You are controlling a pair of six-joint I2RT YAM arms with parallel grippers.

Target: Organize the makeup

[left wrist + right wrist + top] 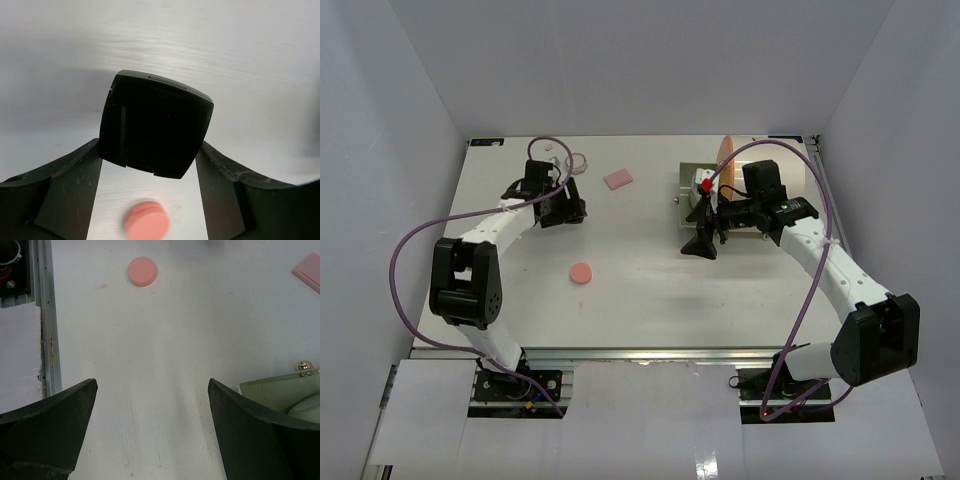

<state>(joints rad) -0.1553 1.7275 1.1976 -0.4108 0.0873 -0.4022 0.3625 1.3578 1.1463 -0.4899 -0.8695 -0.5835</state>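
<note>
A black compact (155, 127) is being gripped by the left gripper (149, 150), with its two sides being pressed by the closed-in fingers. In the overhead view this is being done beyond the pink disc (580, 272) and slightly to its left. The compact is being carried clear of the table (650, 300).

The right gripper (152, 385) is being held wide open with nothing between its fingers. It is being kept beyond the disc and well to its right, just beside the pale green case (272, 390).

The pink rectangular pad (618, 178) is being left loose beyond the disc and a little to its right. A small round jar (578, 160) is being left farther beyond the disc, just past the left gripper. The disc itself is being left alone, well apart from everything else.

By this showing, the organizing is being judged as barely begun. One piece is being held, and several are being left scattered for collection. Something pale is being glimpsed inside the case, right of the disc, but it cannot be identified.
</note>
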